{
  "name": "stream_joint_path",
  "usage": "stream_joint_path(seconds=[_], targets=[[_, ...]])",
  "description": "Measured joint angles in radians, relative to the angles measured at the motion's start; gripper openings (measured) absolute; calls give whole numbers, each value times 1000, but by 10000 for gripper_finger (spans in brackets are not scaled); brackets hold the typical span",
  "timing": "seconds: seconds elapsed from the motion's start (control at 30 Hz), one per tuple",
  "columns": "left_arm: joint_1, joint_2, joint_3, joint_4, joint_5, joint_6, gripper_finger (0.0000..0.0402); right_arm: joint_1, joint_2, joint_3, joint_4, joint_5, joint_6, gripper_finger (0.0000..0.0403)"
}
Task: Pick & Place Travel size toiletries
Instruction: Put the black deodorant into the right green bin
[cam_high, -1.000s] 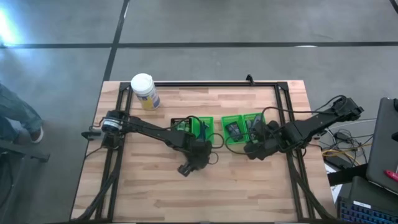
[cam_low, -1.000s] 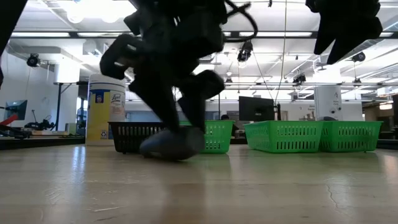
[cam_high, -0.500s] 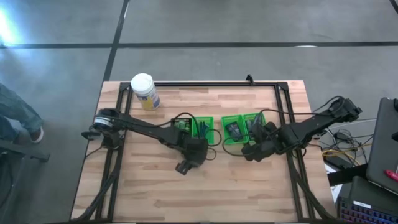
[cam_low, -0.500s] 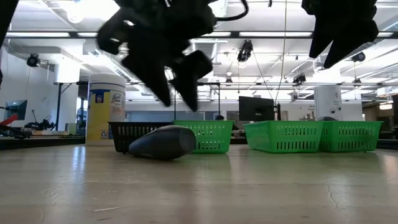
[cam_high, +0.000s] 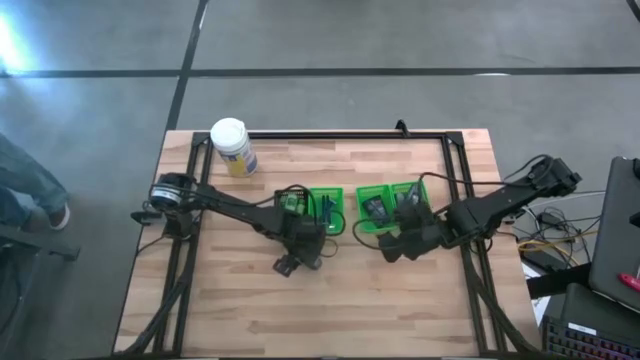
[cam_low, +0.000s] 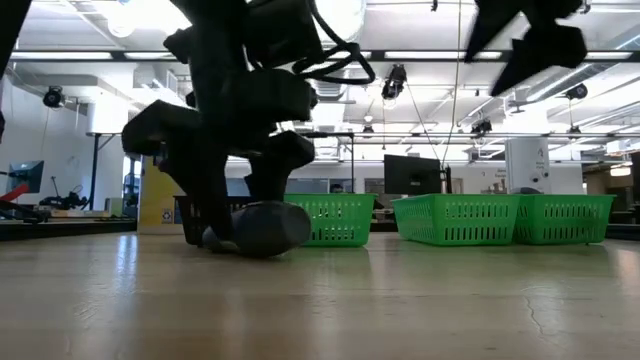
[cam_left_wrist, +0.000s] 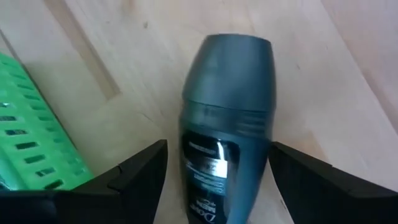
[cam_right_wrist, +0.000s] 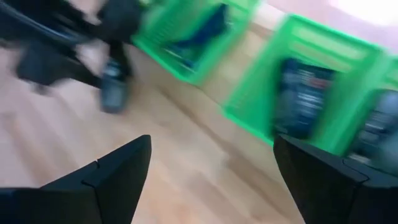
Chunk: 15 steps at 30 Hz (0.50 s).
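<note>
A dark grey oval tube (cam_left_wrist: 227, 118) lies on its side on the wood table, just in front of the trays (cam_low: 272, 228). My left gripper (cam_left_wrist: 217, 149) is open and low over it (cam_high: 288, 263). One finger stands on each side of the tube, with a gap to each. My right gripper (cam_right_wrist: 211, 146) is open and hangs in the air near the green trays (cam_high: 386, 248), high above the table in the low view (cam_low: 525, 45). More dark toiletries (cam_right_wrist: 301, 87) lie in the green trays.
A black tray (cam_high: 288, 203) and a green tray (cam_high: 327, 205) stand just beyond the left gripper. Two more green trays (cam_high: 375, 208) (cam_high: 408, 197) sit to their right. A white-lidded yellow-labelled jar (cam_high: 232, 147) stands at the far left. Bare wood (cam_high: 330, 310) lies toward the near edge.
My left gripper rose off the tube lying on the table, then came down again around it, shifting slightly toward the table's left. The tube stayed on the table. My right gripper moved toward the table's left, still open and raised.
</note>
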Motion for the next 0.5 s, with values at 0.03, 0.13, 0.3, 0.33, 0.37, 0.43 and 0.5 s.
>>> stream_joint_path(seconds=[0.03,0.13,0.3,0.33,0.37,0.43,0.5], targets=[[0,0,-3,0,0,0,284,-2,6,0,46,0,-8,330],[-1,0,-27,-3,3,-3,284,-3,45,-1,164,-1,-33,327],[0,0,-60,-7,6,-31,267,-3,137,-1,304,-54,-68,333],[0,0,-62,-9,6,-38,258,-2,155,1,305,-68,-65,336],[0,0,-62,-9,5,-46,248,-2,174,5,304,-80,-59,339],[0,0,-60,-10,4,-59,222,-2,198,14,313,-98,-38,344],[-1,0,-55,-15,3,-59,198,-1,207,17,309,-102,-25,348]])
